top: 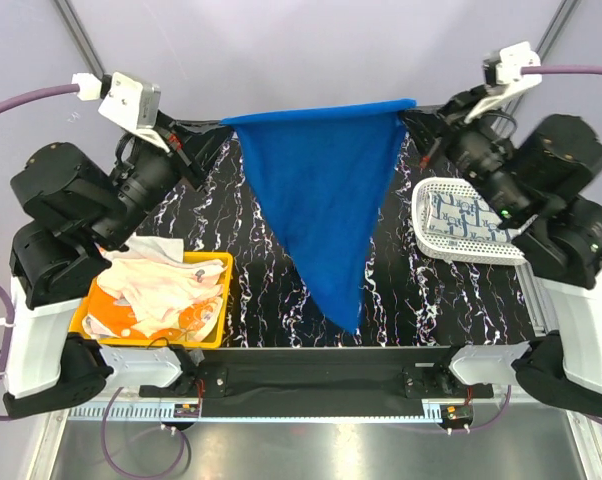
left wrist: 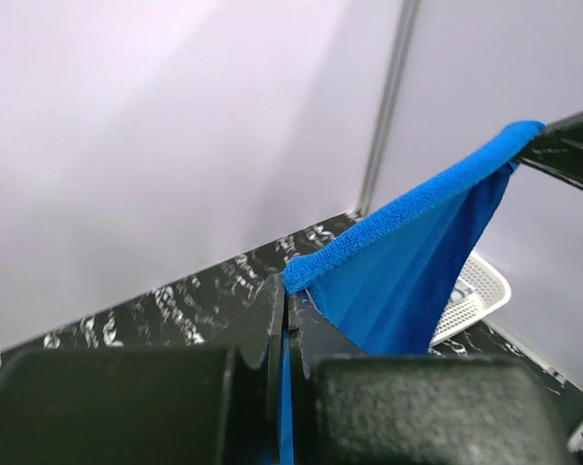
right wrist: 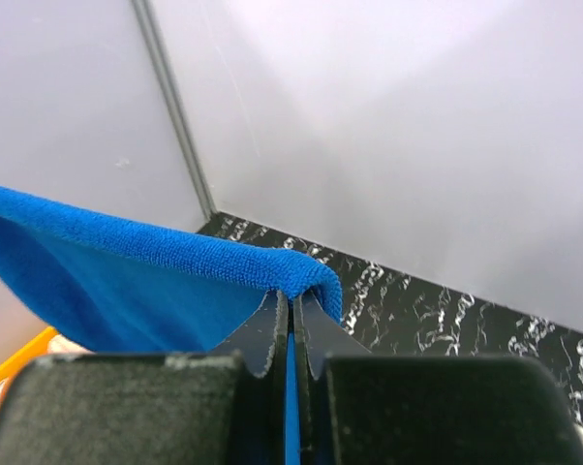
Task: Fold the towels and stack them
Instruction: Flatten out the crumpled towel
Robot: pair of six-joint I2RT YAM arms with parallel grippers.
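A royal blue towel (top: 326, 200) hangs stretched in the air between both arms, its lower corner pointing down toward the table's near edge. My left gripper (top: 219, 125) is shut on its left top corner, and the blue cloth (left wrist: 417, 262) runs from those jaws (left wrist: 288, 295) toward the right. My right gripper (top: 413, 108) is shut on the right top corner; the towel's edge (right wrist: 137, 247) folds over the fingertips (right wrist: 293, 300). Pale pink and orange-and-white towels (top: 156, 290) lie crumpled in the yellow bin (top: 221, 330). A white towel with blue pattern (top: 461, 215) lies in the white basket (top: 436, 245).
The table top (top: 251, 280) is black with white marbling. The yellow bin sits at the near left, the white perforated basket at the right (left wrist: 475, 291). Grey walls and a metal post (right wrist: 175, 116) stand behind the table.
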